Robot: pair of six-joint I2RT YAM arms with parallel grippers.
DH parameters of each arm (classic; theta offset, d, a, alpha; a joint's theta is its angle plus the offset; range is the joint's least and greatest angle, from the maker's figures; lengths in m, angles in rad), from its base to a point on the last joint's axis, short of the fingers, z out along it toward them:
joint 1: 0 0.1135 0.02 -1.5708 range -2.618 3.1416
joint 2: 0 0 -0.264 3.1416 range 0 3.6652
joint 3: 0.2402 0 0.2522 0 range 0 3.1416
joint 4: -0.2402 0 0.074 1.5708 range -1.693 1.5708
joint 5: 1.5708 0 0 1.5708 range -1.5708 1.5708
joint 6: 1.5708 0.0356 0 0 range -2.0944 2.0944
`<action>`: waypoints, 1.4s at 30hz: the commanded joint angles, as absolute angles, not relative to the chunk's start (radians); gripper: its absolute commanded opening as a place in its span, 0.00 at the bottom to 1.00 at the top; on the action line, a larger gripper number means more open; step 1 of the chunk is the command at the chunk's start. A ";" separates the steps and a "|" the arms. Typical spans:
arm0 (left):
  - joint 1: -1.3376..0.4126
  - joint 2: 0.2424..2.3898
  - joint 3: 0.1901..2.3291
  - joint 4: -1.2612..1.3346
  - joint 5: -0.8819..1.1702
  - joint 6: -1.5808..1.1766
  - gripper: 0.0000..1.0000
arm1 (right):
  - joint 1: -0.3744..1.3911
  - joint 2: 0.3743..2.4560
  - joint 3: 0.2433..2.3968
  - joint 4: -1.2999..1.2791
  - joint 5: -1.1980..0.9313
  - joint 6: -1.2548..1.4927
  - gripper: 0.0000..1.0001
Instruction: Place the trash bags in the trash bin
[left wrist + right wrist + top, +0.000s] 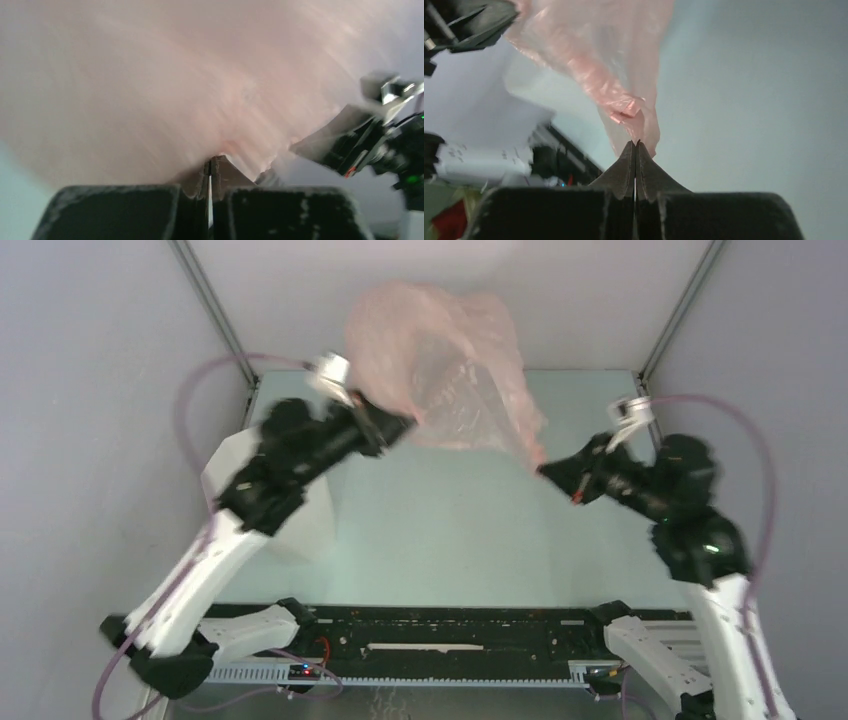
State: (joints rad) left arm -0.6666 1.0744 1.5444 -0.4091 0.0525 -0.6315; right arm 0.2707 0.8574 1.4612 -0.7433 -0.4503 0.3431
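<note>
Pale green and matte, the desk (470,530) spreads between the two arms, with white walls around it. Above its far half hangs the trash bag (450,360), a thin, translucent pink film lifted clear of the surface. It billows wide and is stretched between both arms. In the left wrist view it fills nearly the whole frame as a blurred pink sheet. The trash bin (305,525), white with angular sides, stands on the desk at the left, partly hidden under the left arm. The bag is apart from it, higher and to its right, and not inside it. The left pincer (398,426) is closed on the bag's left edge, and its own camera shows the jaws pressed together with film bunched at the tips. The right pincer (545,468) is likewise clamped, pinching a crumpled corner at the bag's lower right. In the right wrist view the tips meet and the pink plastic rises from between them.
</note>
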 commanded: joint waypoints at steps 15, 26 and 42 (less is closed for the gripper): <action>-0.819 1.190 1.322 -0.432 0.022 -0.655 0.00 | 0.195 0.909 1.043 -0.897 -0.388 0.319 0.00; -0.794 1.081 1.166 -0.396 0.069 -0.708 0.00 | 0.200 0.840 1.062 -1.037 -0.343 0.401 0.38; -0.793 1.130 1.233 -0.431 0.112 -0.689 0.00 | 0.126 0.920 1.149 -1.021 -0.223 0.357 1.00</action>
State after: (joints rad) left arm -0.7956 1.1172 1.1687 -0.4301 0.0910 -0.7055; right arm 0.0383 0.8513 1.0912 -1.0103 -0.3256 0.4309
